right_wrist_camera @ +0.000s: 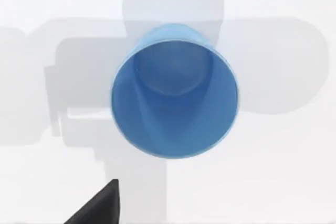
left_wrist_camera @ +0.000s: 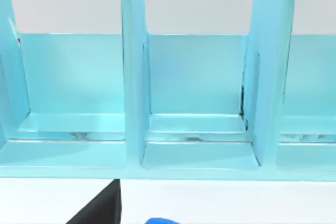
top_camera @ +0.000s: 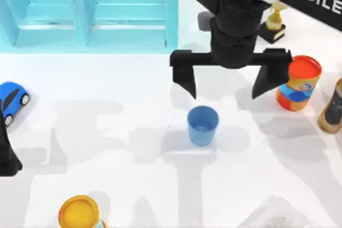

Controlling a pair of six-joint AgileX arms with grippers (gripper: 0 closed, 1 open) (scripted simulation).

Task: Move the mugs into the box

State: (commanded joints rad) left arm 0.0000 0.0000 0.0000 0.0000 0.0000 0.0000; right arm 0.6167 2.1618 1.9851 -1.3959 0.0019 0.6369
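Note:
A plain blue mug (top_camera: 203, 125) stands upright and empty on the white table, right of the middle; the right wrist view looks straight down into this mug (right_wrist_camera: 174, 92). My right gripper (top_camera: 226, 85) hangs just behind it, open wide, with one black finger (top_camera: 185, 80) to each side and nothing between them. One fingertip (right_wrist_camera: 98, 207) shows near the mug in the right wrist view. The light blue box (top_camera: 91, 9), split by upright dividers, stands at the back left, and its compartments (left_wrist_camera: 194, 77) face the left wrist camera. My left gripper (top_camera: 6, 150) is parked at the table's left edge, open.
An orange-and-blue printed can (top_camera: 298, 83) stands just right of my right gripper, with a tan and dark bottle (top_camera: 332, 108) beyond it. A gold trophy (top_camera: 274, 22) is at the back right. A blue toy car (top_camera: 12, 99) sits far left. A yellow-topped can (top_camera: 79, 212) and a clear plastic piece (top_camera: 272, 214) lie in front.

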